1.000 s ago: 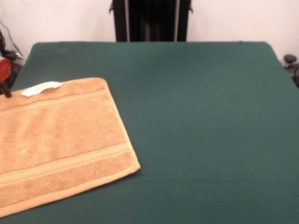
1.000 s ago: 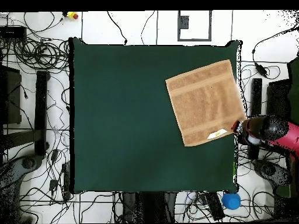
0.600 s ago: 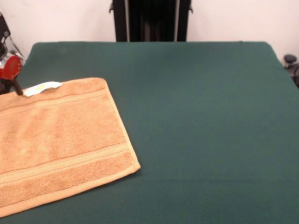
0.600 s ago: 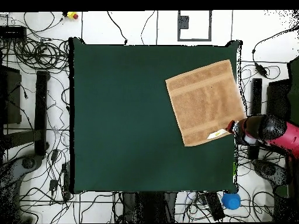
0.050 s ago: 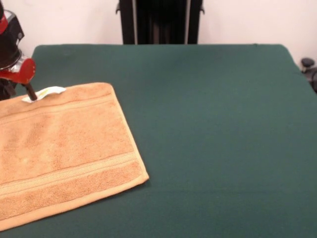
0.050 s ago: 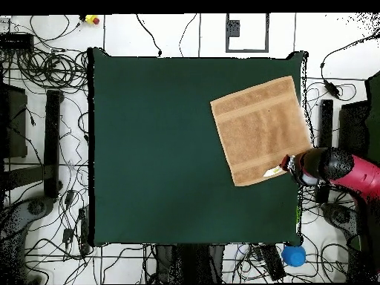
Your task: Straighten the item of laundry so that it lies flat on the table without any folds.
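Towel [image 5: 64, 148] already looks flat at the bench [image 5: 208, 124] edge, tool [image 5: 30, 91] right on its label [image 5: 47, 92] corner (can't tell if it's gripping), so any drag probably rumples that corner.

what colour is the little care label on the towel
White, with a faint yellow mark, on the small care label at the towel's corner; front view shows it best.

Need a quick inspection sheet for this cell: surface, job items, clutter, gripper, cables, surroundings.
Surface: green table, smooth.
Job items: towel lying flat at the table's edge, no folds seen; white label at one corner.
Clutter: nothing seen on the table.
Gripper: gripper at the label corner; open or shut not discernible.
Cables: many on the floor around the table.
Surroundings: blue object on the floor by a table corner.
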### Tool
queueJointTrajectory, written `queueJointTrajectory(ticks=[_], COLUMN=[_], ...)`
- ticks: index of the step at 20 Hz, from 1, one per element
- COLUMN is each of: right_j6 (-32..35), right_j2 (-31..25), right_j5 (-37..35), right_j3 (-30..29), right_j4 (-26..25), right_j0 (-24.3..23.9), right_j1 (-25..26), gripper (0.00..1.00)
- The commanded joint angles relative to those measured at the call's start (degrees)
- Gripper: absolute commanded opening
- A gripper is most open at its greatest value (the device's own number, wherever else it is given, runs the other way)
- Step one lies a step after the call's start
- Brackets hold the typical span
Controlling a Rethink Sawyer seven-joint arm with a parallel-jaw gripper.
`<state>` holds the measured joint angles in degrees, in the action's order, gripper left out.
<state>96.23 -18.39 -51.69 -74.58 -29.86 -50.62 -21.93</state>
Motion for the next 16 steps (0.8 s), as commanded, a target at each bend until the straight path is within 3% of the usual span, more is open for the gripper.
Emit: queueJointTrajectory(ticks=[1, 7, 16], right_j6=[-3.51, -2.10, 3.97], right_j2=[-4.21, -3.51, -2.99], right_j5=[5.70, 7.05, 8.56], right_j3=[-8.17, -8.29, -12.94], right_j4=[-0.99, -0.63, 2.89], right_j0=[4.34, 4.66, 5.95], right_j1=[0.67, 0.95, -0.86], gripper=[1.00, 1.00, 1.00])
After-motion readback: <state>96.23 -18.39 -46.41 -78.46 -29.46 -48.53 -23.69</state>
